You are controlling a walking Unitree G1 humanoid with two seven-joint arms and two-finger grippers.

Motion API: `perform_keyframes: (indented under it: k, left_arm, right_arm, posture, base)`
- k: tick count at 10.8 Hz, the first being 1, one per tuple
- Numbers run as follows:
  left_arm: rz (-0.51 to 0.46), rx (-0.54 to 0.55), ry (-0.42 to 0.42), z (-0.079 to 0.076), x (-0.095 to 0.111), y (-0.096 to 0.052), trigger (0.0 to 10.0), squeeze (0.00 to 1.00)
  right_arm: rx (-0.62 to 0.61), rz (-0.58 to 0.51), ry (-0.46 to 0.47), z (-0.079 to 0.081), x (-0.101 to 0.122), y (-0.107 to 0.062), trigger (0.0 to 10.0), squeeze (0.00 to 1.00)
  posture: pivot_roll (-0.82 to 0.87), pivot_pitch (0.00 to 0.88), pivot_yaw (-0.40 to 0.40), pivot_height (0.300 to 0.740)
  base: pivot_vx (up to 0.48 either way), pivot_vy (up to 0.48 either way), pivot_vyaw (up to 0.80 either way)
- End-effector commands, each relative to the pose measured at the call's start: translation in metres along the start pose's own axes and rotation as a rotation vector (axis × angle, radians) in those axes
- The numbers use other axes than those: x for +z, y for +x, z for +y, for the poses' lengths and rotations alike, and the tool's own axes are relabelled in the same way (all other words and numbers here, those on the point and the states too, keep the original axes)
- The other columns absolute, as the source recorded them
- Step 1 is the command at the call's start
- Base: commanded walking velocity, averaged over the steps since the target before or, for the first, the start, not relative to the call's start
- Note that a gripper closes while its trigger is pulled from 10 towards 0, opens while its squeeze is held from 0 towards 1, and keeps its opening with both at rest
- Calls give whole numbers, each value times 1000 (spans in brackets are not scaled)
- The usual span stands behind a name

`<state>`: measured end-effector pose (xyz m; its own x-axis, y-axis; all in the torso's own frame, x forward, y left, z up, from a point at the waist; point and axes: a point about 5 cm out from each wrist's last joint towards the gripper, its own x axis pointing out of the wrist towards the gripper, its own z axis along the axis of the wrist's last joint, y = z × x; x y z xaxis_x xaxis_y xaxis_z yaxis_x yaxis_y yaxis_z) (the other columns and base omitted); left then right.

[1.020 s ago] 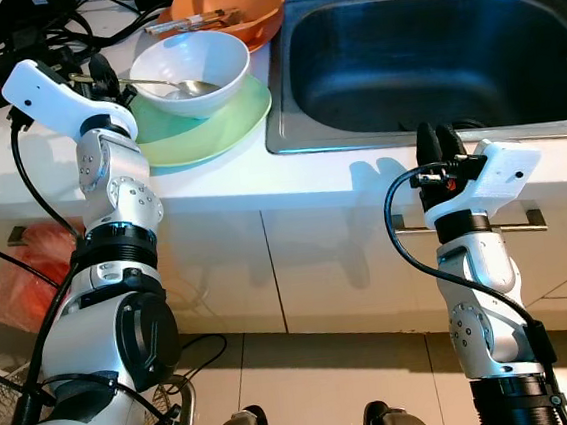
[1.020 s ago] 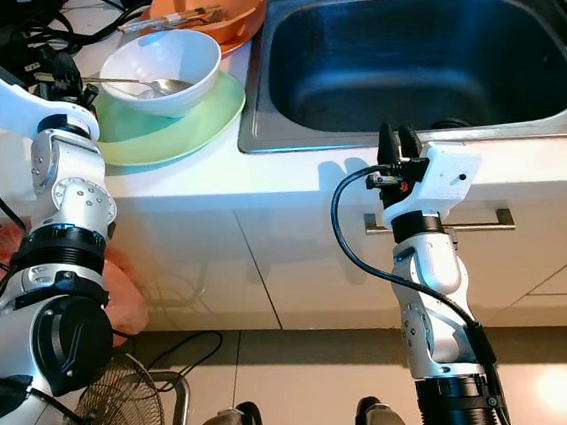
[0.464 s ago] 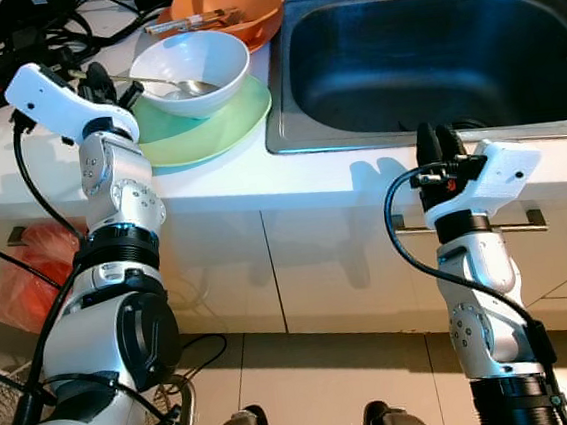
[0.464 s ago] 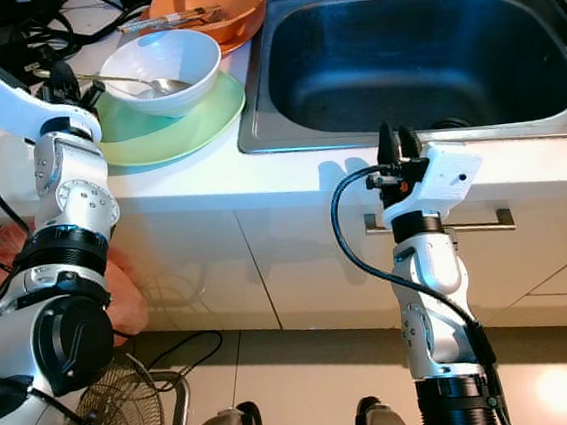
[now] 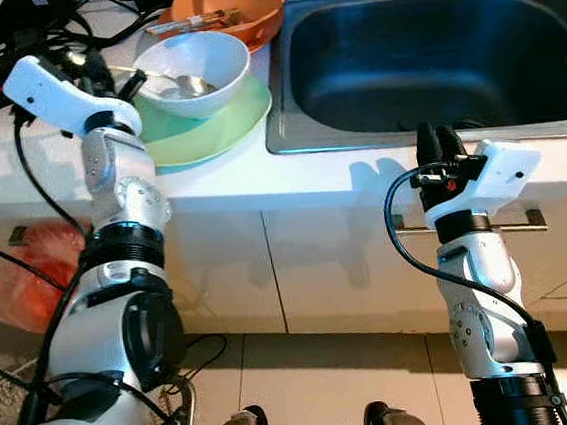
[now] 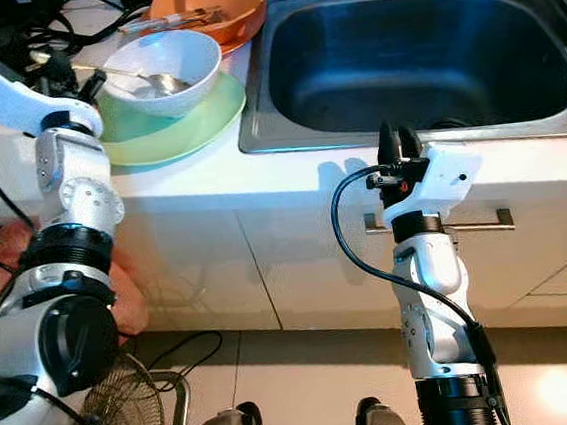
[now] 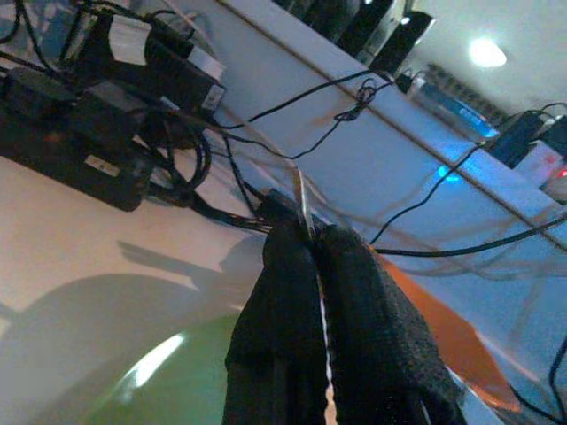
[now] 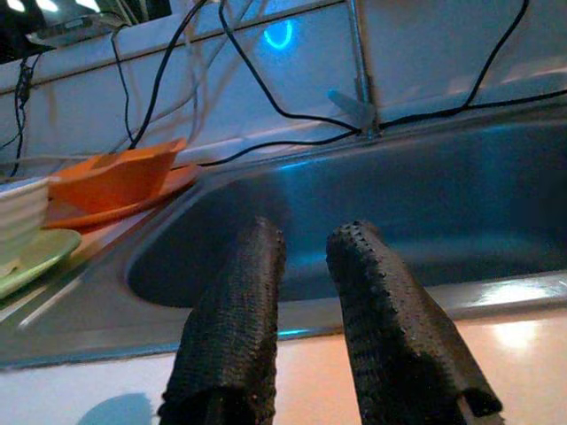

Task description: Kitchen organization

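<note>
Item: white bowl (image 5: 195, 72), resting on a pale green plate (image 5: 217, 123) on the white counter (image 5: 260, 180), just left of the steel sink (image 5: 429, 53). The bowl looks tilted on the plate.

Item: metal spoon (image 5: 172, 80), bowl end lying inside the white bowl, handle running out over the left rim.

Item: orange bowl (image 5: 233, 1), on the far side of the white bowl, with utensils lying across it; their kind is too small to tell.

Item: left gripper (image 7: 312, 243), at the left rim of the white bowl. Its two black fingers are pressed together, with a thin metal strip pinched between the tips, judged to be the spoon's handle.

Item: right gripper (image 8: 306, 243), raised at the near edge of the sink, fingers a little apart and holding nothing.

Item: tangle of black cables and power adapters (image 7: 97, 106), far left on the counter, near the left gripper.

Risks, as judged:
- The hold sits on a thin, smooth handle at the very fingertips; the spoon could swivel or slip free when lifted.
- If the spoon's end catches the rim, the tilted bowl could tip further or slide off the plate.
- Any residue in the spoon could drip on the counter during a carry to the sink.
- A swing leftward or farther back could snag the cables.
</note>
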<state>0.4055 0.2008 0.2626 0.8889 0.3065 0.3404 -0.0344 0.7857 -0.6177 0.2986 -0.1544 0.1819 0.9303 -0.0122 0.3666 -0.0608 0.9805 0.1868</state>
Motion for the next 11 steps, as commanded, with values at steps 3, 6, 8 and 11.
perform_keyframes:
  k: [3,6,8,11]
  left_arm:
    - [10,-49,-1,-5,-6,-4,0,0]
    - [-29,-137,-21,-18,-5,-9,0,0]
    - [-42,-169,-11,-24,-6,-11,0,0]
    - [-72,-199,-10,-30,-1,-13,0,0]
  right_arm:
    - [5,5,-3,1,-1,-2,10000,0]
    - [11,2,-1,2,-1,0,10000,0]
    - [11,2,-1,2,-2,0,10000,0]
    - [8,1,-2,2,-1,1,10000,0]
  posture:
    - [74,165,59,740]
    - [78,159,55,740]
    - [78,160,54,740]
    - [82,163,52,740]
  base:
    - [0,0,0]
    - [0,0,0]
    - [0,0,0]
    - [0,0,0]
